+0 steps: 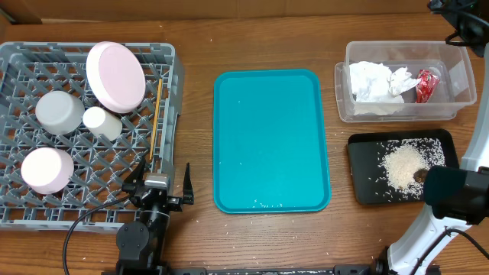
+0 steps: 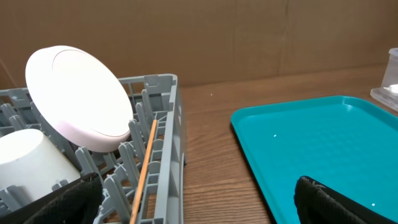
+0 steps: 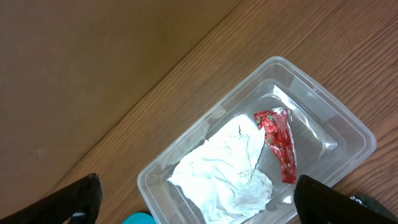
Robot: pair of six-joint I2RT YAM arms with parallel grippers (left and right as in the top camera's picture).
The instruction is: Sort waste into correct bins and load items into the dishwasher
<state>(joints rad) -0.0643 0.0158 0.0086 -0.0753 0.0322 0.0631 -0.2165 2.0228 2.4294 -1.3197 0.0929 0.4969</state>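
Waste looks sorted from my station. The crumpled napkins (image 1: 376, 82) and the red wrapper (image 1: 426, 85) lie in the clear tub (image 1: 397, 47) at 2 o'clock on the bench (image 1: 260, 38), with the wrapper at 3 o'clock of the napkins and touching them. The rice scraps (image 1: 403, 166) sit heaped in the black tray (image 1: 363, 191) at 4 o'clock, and loose grains are scattered around the heap. A few pale specks also lie on the bench near 6 o'clock.

The teal tray (image 1: 271, 141) holds the centre, with only tiny flecks along its 6 o'clock edge.

The dish rack (image 1: 76, 47) fills the 9 o'clock side. In it the plate (image 1: 114, 75) stands tilted on edge at 12 o'clock. One bowl (image 1: 59, 111) is towards 9 o'clock and the other bowl (image 1: 47, 169) at 7 o'clock; both appear mouth-down. The cup (image 1: 102, 122) sits near the middle, just beside the upper bowl. The chopsticks (image 1: 156, 114) lie along the 3 o'clock wall, running from 12 to 6.

My left fingers (image 2: 336, 202) are spread wide and hold nothing. They hover at 7 o'clock over the rack's corner, one over the rack and one over the bare bench beside it. My right fingers (image 3: 74, 199) are also spread wide and empty, above the clear tub and looking down on the napkins and wrapper.
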